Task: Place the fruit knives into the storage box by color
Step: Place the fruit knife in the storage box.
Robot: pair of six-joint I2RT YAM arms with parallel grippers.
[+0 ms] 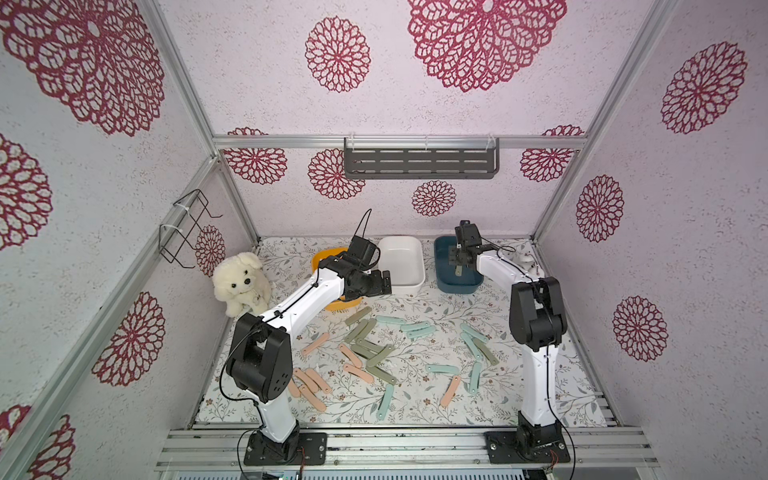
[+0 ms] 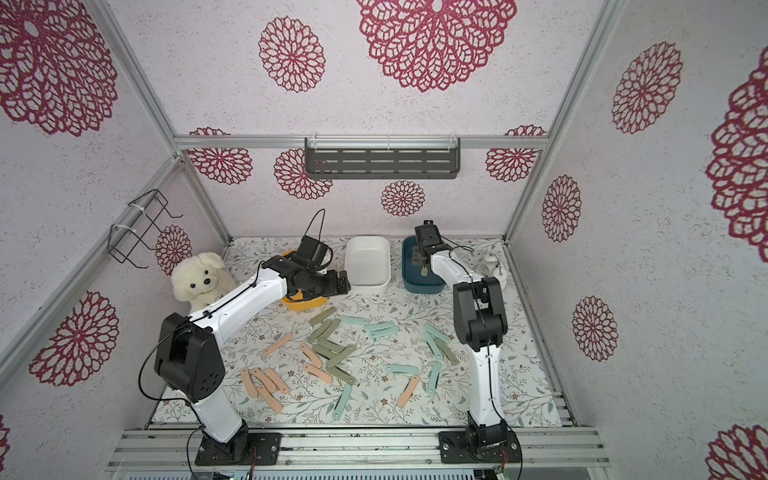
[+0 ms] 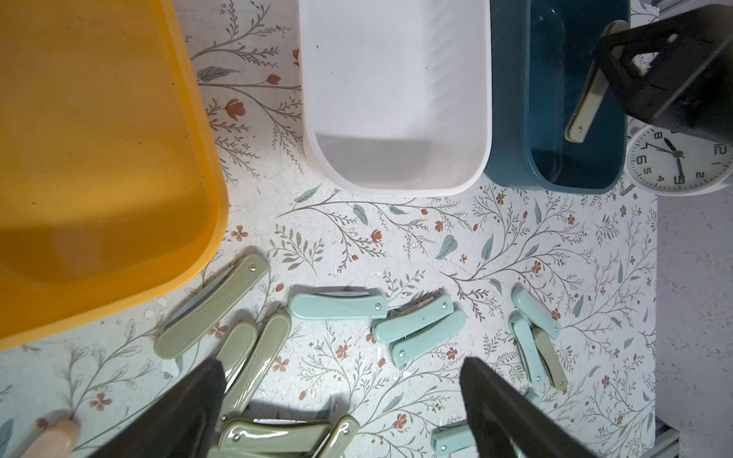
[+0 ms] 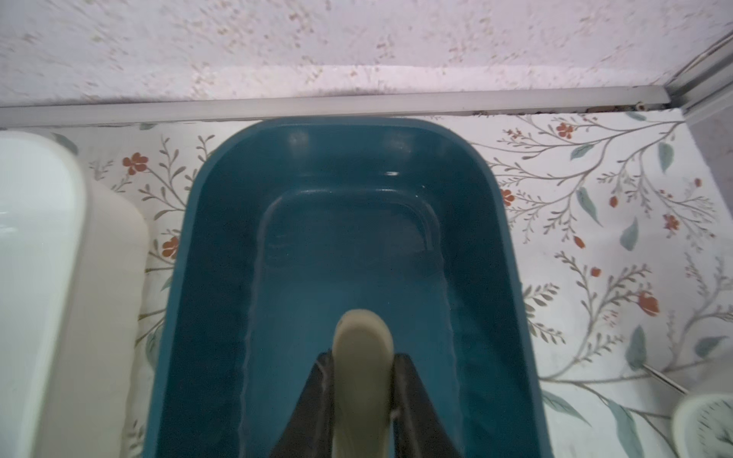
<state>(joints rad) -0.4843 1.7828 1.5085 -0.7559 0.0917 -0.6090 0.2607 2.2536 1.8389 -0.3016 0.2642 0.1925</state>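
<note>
Three storage boxes stand at the back of the table: yellow (image 1: 322, 254), white (image 1: 402, 286) and dark blue (image 1: 457, 289). My right gripper (image 4: 363, 359) is shut on a sage-green fruit knife (image 4: 363, 337) and holds it over the blue box (image 4: 222, 170). The knife (image 1: 458, 271) hangs down inside the box's outline. My left gripper (image 3: 342, 361) is open with nothing between its fingers. It hovers between the yellow box (image 3: 119, 158) and the white box (image 3: 396, 190). Several fruit knives lie loose on the table: sage-green (image 1: 365, 345), mint (image 1: 409, 326) and peach (image 1: 309, 382).
A white plush dog (image 1: 243, 282) sits at the back left. A small white clock (image 3: 678, 158) stands right of the blue box. A wire rack (image 1: 187, 228) hangs on the left wall and a grey shelf (image 1: 419, 162) on the back wall.
</note>
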